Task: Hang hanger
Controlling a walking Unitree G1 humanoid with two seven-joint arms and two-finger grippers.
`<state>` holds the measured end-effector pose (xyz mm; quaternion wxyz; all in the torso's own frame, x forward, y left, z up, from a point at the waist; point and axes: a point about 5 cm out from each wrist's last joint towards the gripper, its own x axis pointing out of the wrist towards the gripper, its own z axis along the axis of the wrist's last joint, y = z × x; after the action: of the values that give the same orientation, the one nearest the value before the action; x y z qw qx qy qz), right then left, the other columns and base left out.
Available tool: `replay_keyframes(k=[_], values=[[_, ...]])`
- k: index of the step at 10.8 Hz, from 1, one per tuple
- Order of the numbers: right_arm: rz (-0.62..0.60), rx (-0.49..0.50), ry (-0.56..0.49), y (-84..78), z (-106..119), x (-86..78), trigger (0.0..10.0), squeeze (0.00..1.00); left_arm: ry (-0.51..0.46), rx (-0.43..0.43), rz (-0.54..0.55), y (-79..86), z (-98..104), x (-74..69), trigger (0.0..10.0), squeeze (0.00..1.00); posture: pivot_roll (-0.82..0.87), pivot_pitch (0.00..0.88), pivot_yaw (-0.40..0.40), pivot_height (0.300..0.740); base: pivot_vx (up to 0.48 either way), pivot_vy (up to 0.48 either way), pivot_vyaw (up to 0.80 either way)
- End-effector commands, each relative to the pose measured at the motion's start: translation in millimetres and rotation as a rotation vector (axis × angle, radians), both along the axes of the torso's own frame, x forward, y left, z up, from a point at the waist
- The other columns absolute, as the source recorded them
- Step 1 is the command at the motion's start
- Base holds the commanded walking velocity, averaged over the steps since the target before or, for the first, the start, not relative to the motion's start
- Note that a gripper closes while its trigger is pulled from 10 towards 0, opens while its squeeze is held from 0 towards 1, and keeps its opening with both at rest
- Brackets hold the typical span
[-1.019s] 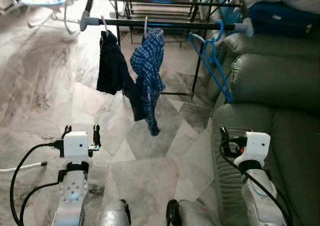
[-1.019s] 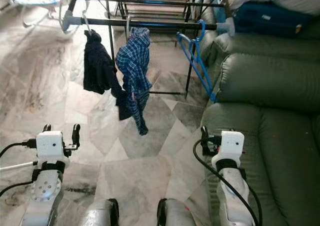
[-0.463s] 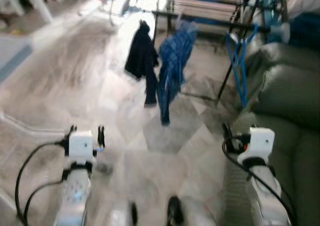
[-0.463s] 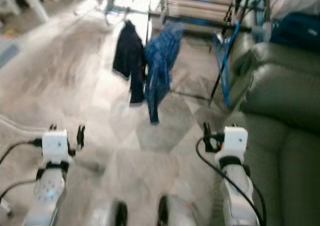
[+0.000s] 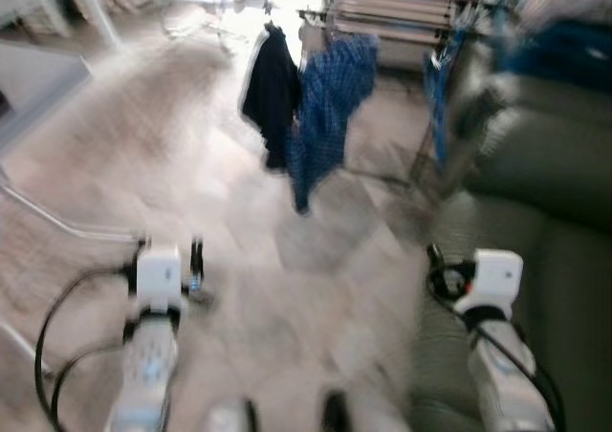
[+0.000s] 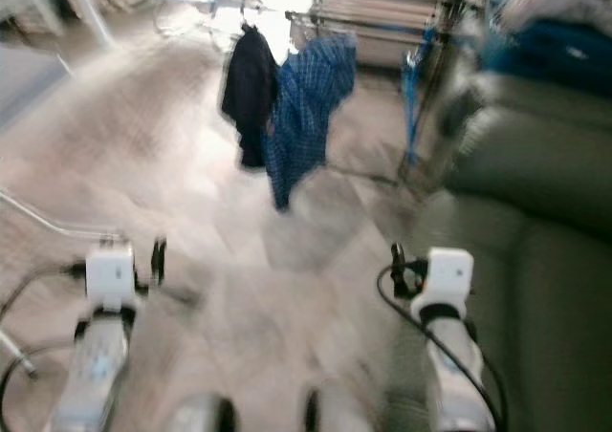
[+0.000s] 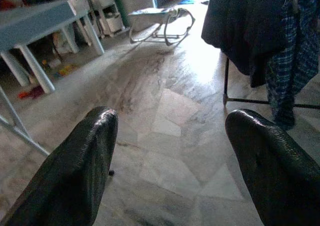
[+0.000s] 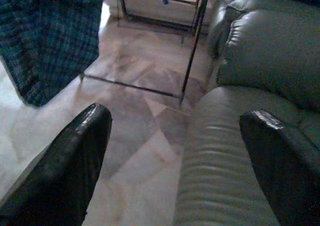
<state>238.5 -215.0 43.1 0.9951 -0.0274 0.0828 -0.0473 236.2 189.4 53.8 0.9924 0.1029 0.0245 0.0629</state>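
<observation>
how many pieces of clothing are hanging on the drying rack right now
2: a dark garment on the robot's left, and a blue plaid shirt right beside it. The picture is blurred, so more may be hidden.

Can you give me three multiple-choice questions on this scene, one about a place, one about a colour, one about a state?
1. Where is the green sofa?
A. on the robot's right
B. on its left
C. under the rack

2. What colour is the garment hanging beside the blue checked shirt?
A. white
B. red
C. dark

3. How do the fingers of the left gripper and right gripper stand?
A. both shut
B. both open and empty
C. each holding a hanger

Answers: 1 A, the sofa lies by the right arm. 2 C, it is near black. 3 B, floor shows between the fingers in each wrist view.
</observation>
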Motion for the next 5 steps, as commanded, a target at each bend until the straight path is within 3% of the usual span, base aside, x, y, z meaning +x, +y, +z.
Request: replay_keyframes(k=[1,2,4,5], values=[[0.064,0.073,-0.019,7.5,4.9,2.4,10.0,0.0,0.022,0.003,0.024,6.0,-3.7,-2.9,10.0,0.0,-0.03,0.134,-0.028,0.74,0.0,0.48,0.0],[0.049,0.114,-0.037,6.0,7.0,2.3,10.0,0.0,0.021,0.003,0.026,6.1,-3.4,-2.3,10.0,0.0,-0.03,0.134,-0.028,0.74,0.0,0.48,0.0],[0.054,0.049,-0.005,8.1,2.9,6.1,10.0,0.0,0.02,0.003,0.028,5.2,-3.5,-1.2,10.0,0.0,-0.03,0.137,-0.025,0.74,0.0,0.48,0.0],[0.07,0.191,0.002,16.5,2.6,7.1,10.0,0.0,0.02,0.005,0.025,4.7,-3.3,-0.8,10.0,0.0,-0.02,0.137,-0.022,0.74,0.0,0.48,0.0]])
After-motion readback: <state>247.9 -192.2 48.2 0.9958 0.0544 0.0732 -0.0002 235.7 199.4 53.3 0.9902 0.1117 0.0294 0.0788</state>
